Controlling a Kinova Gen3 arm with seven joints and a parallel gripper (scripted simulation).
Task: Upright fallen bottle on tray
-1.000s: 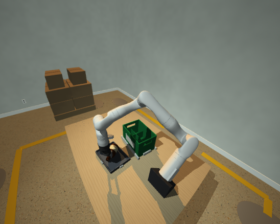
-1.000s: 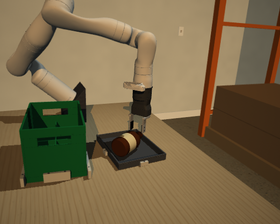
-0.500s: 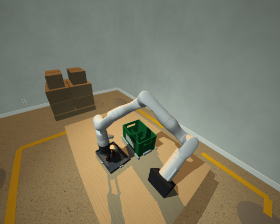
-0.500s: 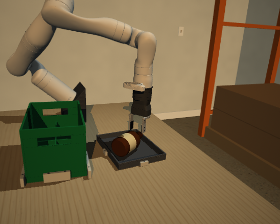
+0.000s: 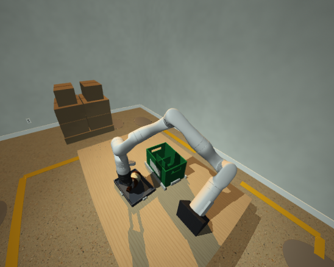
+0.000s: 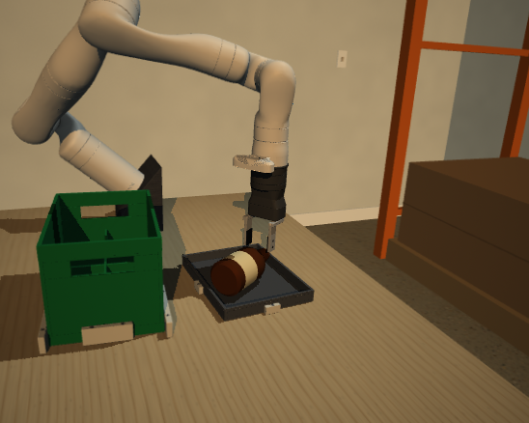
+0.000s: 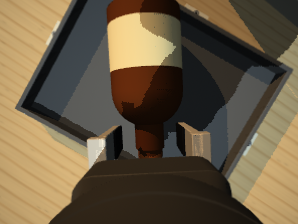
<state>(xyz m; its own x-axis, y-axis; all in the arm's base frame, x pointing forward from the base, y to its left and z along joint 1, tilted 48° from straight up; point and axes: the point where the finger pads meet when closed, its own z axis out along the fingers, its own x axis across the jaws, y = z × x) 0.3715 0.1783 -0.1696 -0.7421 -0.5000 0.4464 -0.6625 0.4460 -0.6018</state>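
Observation:
The brown bottle with a cream label (image 5: 135,175) (image 6: 246,267) (image 7: 145,40) lies on its side on the dark tray (image 5: 135,197) (image 6: 284,286) (image 7: 75,75). Its base faces the exterior view, and its neck points under the gripper. My gripper (image 6: 259,246) (image 7: 149,135) is open and points down at the neck end. In the wrist view the neck shows between the two spread fingers, with a gap on each side. The tray sits level. The green crate (image 5: 174,176) (image 6: 103,299) stands upright and level beside the tray. In the top view the fingers are too dark to make out.
Small pale blocks sit around the bases of the crate and tray, such as one block (image 6: 107,333) at the crate's front. The crate's tall walls rise close beside the tray. Stacked cardboard boxes (image 5: 83,116) and an orange rack (image 6: 402,121) stand off the table.

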